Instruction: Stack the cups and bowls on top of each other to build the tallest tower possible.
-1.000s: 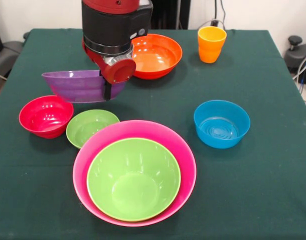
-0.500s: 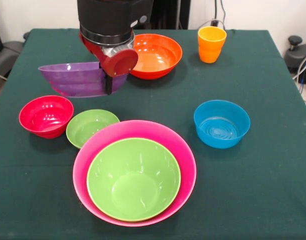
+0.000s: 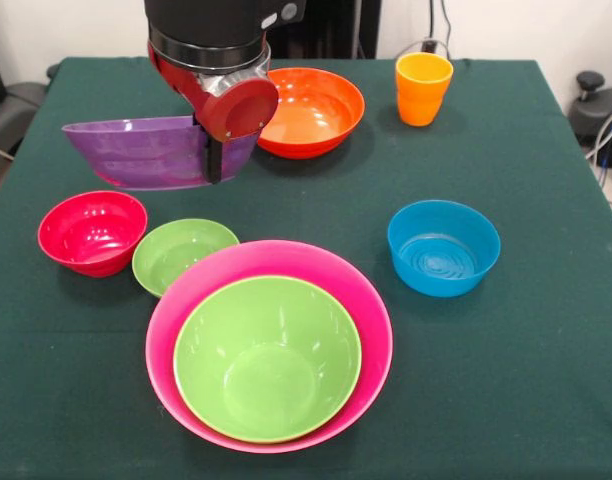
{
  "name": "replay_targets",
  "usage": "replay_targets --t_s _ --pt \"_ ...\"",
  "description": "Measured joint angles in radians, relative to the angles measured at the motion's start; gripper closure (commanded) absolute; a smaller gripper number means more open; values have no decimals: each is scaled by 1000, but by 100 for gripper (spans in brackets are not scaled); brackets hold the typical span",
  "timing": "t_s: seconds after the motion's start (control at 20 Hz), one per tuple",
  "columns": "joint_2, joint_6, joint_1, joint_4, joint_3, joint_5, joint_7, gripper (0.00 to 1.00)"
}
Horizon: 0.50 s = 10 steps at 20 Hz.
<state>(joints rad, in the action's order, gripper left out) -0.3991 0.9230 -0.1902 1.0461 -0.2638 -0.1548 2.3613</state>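
You are looking at the end effector (image 3: 215, 160) gripping the purple bowl (image 3: 146, 152) by its rim, one dark finger pressing down the outside wall on the side nearest the orange bowl (image 3: 308, 110). The purple bowl is hanging clear of the counter (image 3: 546, 380), roughly level, above the stretch between the red bowl (image 3: 91, 231) and the orange bowl.

The tower (image 3: 269, 345) is sitting at the near side of the counter: a large lime green bowl (image 3: 267, 357) is nesting inside the big pink bowl (image 3: 368, 305). A small lime green bowl (image 3: 183, 254) is touching the pink rim, the red bowl is sitting just beside that, the blue bowl (image 3: 443, 246) is standing apart on the other side, and an orange cup (image 3: 422, 88) is waiting near the far corner.

You are handling thin, glossy, stiff plastic here, most likely very light and slippery. A one-sided pinch on the rim is probably letting the bowl pivot, so be watching for it tipping away from the finger. The rim is the sensible hold, since the smooth curved wall offers nothing else. Judging by widths, the purple bowl is looking about as broad as the lime green one, so it may be perching rather than nesting deep.
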Motion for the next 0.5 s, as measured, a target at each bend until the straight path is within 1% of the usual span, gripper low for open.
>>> replay_targets --t_s 0.25,0.3,0.5 --pt "11 2 0 -61 0 0 0 100" --pt "21 7 0 -95 0 0 0 100" --pt "41 21 0 -147 0 1 0 100"
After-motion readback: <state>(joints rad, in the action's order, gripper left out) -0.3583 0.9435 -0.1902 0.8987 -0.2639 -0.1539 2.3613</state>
